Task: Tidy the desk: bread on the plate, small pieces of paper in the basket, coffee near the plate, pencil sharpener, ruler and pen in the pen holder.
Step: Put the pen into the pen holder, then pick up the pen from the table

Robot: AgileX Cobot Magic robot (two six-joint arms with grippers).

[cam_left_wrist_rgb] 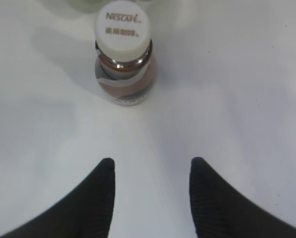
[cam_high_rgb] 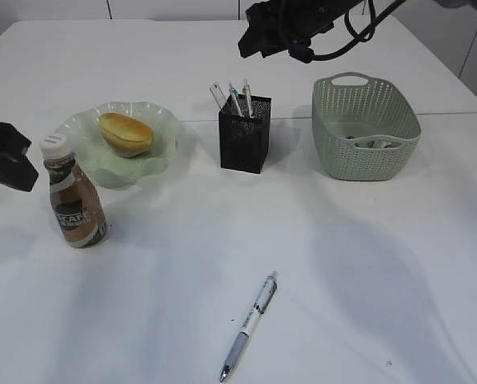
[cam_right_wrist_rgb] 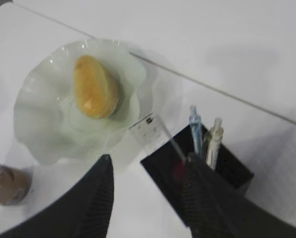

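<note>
The bread point(cam_high_rgb: 126, 134) lies on the wavy green plate point(cam_high_rgb: 160, 120). Just in front stands the coffee point(cam_high_rgb: 74, 202), upright. My left gripper point(cam_left_wrist_rgb: 152, 168) is open and empty, a short way back from the coffee point(cam_left_wrist_rgb: 123, 64). The pen holder point(cam_high_rgb: 244, 136) holds the clear ruler point(cam_high_rgb: 218, 96) and two pens point(cam_high_rgb: 237, 100). Another pen point(cam_high_rgb: 249, 324) lies on the desk point(cam_high_rgb: 366, 264) near the front. My right gripper point(cam_right_wrist_rgb: 150, 161) is open above the pen holder point(cam_right_wrist_rgb: 227, 173), beside the ruler point(cam_right_wrist_rgb: 153, 129). Paper bits point(cam_high_rgb: 370, 144) lie in the basket point(cam_high_rgb: 365, 156). The pencil sharpener is hidden.
The left arm point(cam_high_rgb: 2, 152) sits at the desk's left edge and the right arm point(cam_high_rgb: 278, 28) hangs high above the pen holder. A seam point(cam_high_rgb: 198, 120) runs across the desk behind the plate. A red blur point(cam_right_wrist_rgb: 180, 171) shows inside the holder.
</note>
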